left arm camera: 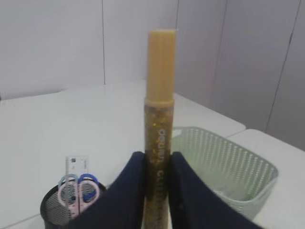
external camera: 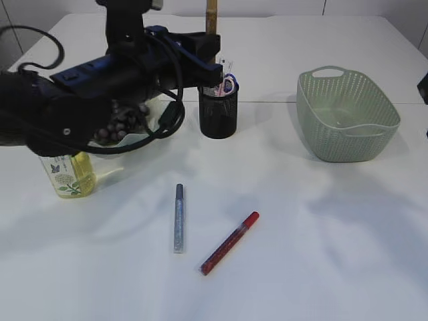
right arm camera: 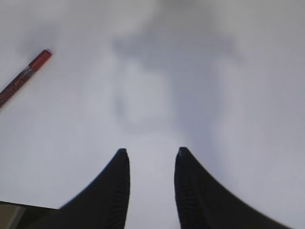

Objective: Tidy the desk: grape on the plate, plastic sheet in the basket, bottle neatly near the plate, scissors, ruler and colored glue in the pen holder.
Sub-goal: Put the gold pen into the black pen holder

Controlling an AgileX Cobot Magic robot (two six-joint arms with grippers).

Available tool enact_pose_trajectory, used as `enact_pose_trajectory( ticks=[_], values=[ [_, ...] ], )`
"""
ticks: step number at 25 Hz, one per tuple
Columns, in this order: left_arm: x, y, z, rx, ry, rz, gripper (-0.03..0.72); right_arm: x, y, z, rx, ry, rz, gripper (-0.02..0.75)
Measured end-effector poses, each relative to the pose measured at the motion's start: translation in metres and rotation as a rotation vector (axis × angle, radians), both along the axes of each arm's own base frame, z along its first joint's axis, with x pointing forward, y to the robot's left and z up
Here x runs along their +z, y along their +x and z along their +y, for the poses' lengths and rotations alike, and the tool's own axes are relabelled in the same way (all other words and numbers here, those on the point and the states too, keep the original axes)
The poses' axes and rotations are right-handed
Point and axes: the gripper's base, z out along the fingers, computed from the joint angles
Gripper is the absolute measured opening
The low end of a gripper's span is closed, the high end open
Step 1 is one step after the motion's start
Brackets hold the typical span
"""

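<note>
Gold glue tube, gripped upright by left pincer, must lower straight above pen holder; right pincer gapes empty.

left arm: black, blue panels | looping black cables | gripper: dark navy fingers

Exterior camera looks from my side of the table, slanting down. My left wrist camera looks level, sharing the pen holder and basket; right wrist camera looks down close, sharing the red glue pen at ten o'clock.

left gripper clamps gold glue upright
</note>
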Motion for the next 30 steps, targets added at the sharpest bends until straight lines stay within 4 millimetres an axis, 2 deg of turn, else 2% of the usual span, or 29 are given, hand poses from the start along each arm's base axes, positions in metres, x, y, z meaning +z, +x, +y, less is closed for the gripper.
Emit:
enact_pose_trajectory(
  ticks=[2, 5, 11, 14, 20, 30],
  values=[
    [-0.015, 0.017, -0.001, 0.021, 0.009, 0.014, 0.109, 0.000, 0.000, 0.000, 0.000, 0.000, 0.000, 0.265],
    [-0.026, 0.041, -0.004, 0.048, -0.007, -0.001, 0.110, 0.000, 0.000, 0.000, 0.000, 0.000, 0.000, 0.265],
    [-0.035, 0.088, -0.012, 0.086, -0.036, -0.047, 0.111, 0.000, 0.000, -0.003, 0.000, -0.029, -0.006, 0.264],
    [-0.039, 0.105, -0.016, 0.097, -0.026, -0.036, 0.111, 0.000, 0.001, -0.004, 0.000, -0.048, -0.009, 0.264],
    [-0.050, 0.124, -0.027, 0.099, -0.009, -0.019, 0.113, 0.000, 0.001, -0.005, 0.000, -0.063, -0.012, 0.262],
    [-0.074, 0.144, -0.031, 0.110, 0.001, -0.008, 0.118, 0.000, 0.001, -0.008, 0.000, -0.090, -0.017, 0.260]
  ],
)
